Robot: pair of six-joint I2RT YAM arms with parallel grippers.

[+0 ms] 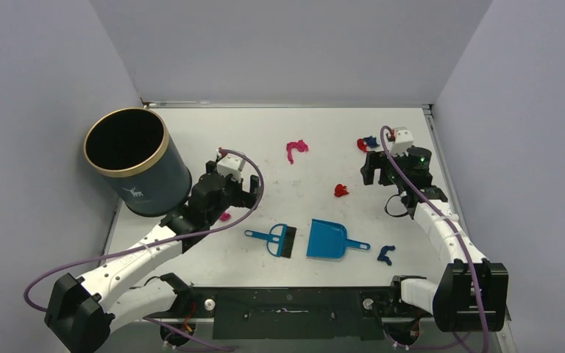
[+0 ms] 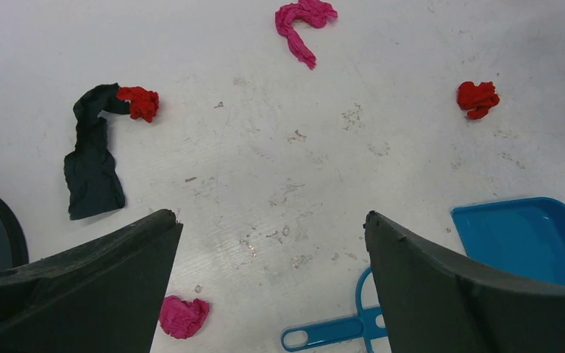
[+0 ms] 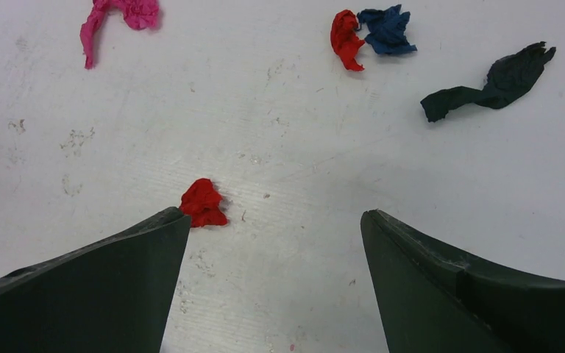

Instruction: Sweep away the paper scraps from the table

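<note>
Paper scraps lie scattered on the white table [image 1: 191,125]: a pink strip [image 1: 295,149], a red bit [image 1: 340,190], a red and blue pair [image 1: 368,143], a small pink bit [image 1: 225,216] and a blue bit [image 1: 385,254]. My left gripper [image 1: 246,193] is open and empty, just past the small pink bit [image 2: 184,316]. Its wrist view also shows a black scrap [image 2: 92,162] touching a red one [image 2: 141,103]. My right gripper [image 1: 372,170] is open and empty, hovering right of the red bit [image 3: 202,204]. A black scrap [image 3: 496,84] lies ahead of it.
A blue brush [image 1: 276,240] and blue dustpan [image 1: 329,239] lie side by side near the front middle. A tall dark bin with a gold rim [image 1: 136,162] stands at the left. Grey walls close in the back and both sides.
</note>
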